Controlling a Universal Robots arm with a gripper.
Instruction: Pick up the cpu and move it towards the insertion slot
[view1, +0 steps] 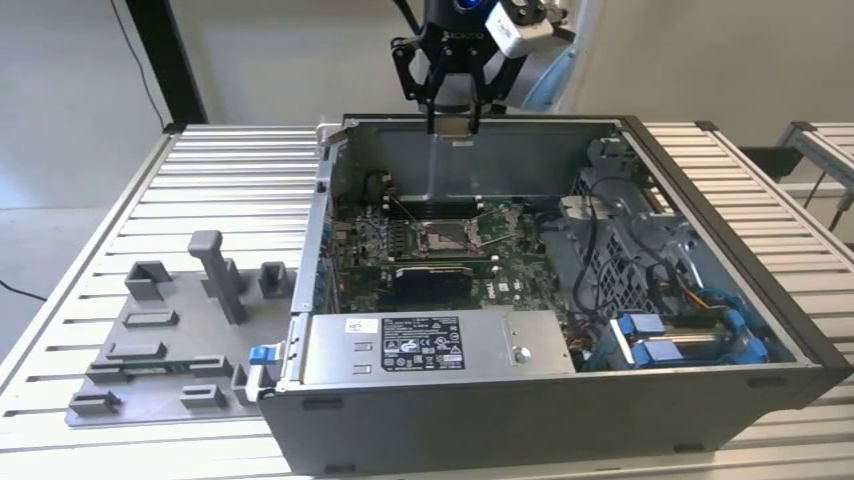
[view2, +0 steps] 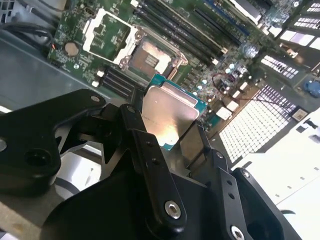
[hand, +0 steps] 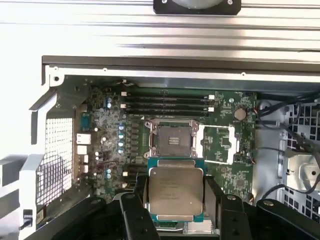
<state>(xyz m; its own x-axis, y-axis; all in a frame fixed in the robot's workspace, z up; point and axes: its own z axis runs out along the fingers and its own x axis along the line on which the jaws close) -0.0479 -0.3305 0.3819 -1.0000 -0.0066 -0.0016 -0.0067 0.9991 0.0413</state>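
Black two-finger pincer (hand: 175, 200) clamped on the thin square silvery-topped cpu (hand: 176, 192) by two opp. edges, so the metal face stays flat toward the first wrist view, lower centre of frame. In the exterior view the pincer (view1: 451, 128) hangs top centre, above the rear wall of the open grey computer case (view1: 747, 300). Silver-framed insertion slot (hand: 172, 140) w/ dark centre sits mid-frame on the green circuit board (hand: 110, 125), well apart from the chip, frame open to receive it. Case rests on the slatted metal surface (view1: 227, 180).
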